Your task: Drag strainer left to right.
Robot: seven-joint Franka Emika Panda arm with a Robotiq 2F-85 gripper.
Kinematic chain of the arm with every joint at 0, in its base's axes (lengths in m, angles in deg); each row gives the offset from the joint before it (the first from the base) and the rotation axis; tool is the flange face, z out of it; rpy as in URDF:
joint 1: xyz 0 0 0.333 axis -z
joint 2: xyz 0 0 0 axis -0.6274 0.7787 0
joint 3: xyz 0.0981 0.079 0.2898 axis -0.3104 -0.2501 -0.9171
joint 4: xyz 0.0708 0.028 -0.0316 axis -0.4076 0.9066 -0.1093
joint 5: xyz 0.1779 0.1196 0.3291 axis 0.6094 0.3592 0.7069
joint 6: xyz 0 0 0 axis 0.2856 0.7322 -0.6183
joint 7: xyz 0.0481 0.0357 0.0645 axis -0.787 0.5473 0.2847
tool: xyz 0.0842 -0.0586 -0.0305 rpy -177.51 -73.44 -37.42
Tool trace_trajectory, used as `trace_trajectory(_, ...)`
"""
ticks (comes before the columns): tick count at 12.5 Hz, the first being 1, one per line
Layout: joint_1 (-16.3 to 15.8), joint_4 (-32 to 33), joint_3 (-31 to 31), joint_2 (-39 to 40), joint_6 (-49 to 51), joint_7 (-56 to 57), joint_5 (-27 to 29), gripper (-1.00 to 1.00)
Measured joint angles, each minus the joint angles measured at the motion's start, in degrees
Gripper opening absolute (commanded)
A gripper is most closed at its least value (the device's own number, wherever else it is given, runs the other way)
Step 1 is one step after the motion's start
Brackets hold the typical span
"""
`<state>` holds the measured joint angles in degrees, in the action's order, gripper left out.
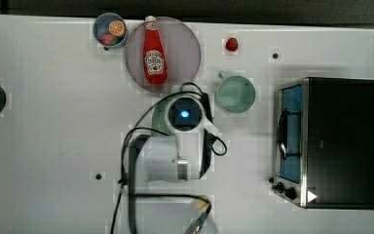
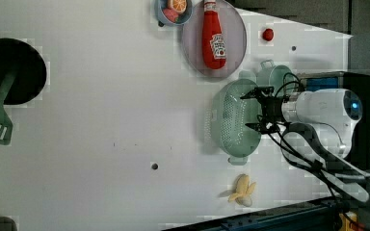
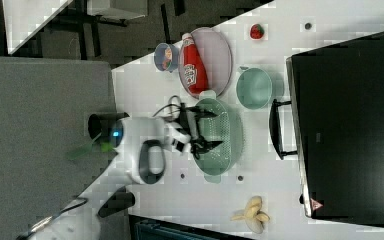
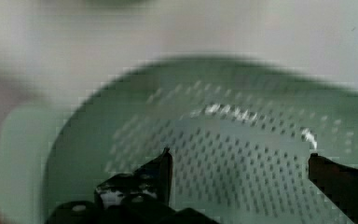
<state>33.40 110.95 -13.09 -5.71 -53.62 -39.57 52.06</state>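
Observation:
The pale mint-green strainer point(image 2: 231, 120) lies on the white table between the grey plate and the banana. It also shows in the right view point(image 3: 225, 135), and in the top view its edge point(image 1: 159, 120) peeks out from under the arm. My gripper point(image 2: 253, 110) hangs over the strainer's bowl, open, its two black fingers spread across the perforated base. The wrist view looks down into the strainer point(image 4: 242, 140) with the gripper point(image 4: 240, 161) wide apart and nothing between the fingers. From the right view the gripper point(image 3: 209, 129) sits just inside the rim.
A round mint-green mug point(image 1: 235, 94) stands close beside the strainer. A grey plate point(image 1: 185, 46) carries a ketchup bottle point(image 1: 155, 51). Toaster oven point(image 1: 341, 141) at the top view's right. Fruit bowl point(image 1: 110, 30), strawberry point(image 1: 232, 44), banana point(image 2: 242, 190), black pan with spatula point(image 2: 9, 72).

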Motion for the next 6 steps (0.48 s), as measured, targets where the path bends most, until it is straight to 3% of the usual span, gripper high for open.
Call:
trace_trajectory(4,-2.25,-5.15,-1.58,-9.12,14.86,14.90,-0.71,1.00)
trace_trajectory(6,-2.75,-13.65,-1.41,-11.05,28.17,19.96,-1.55,1.00)
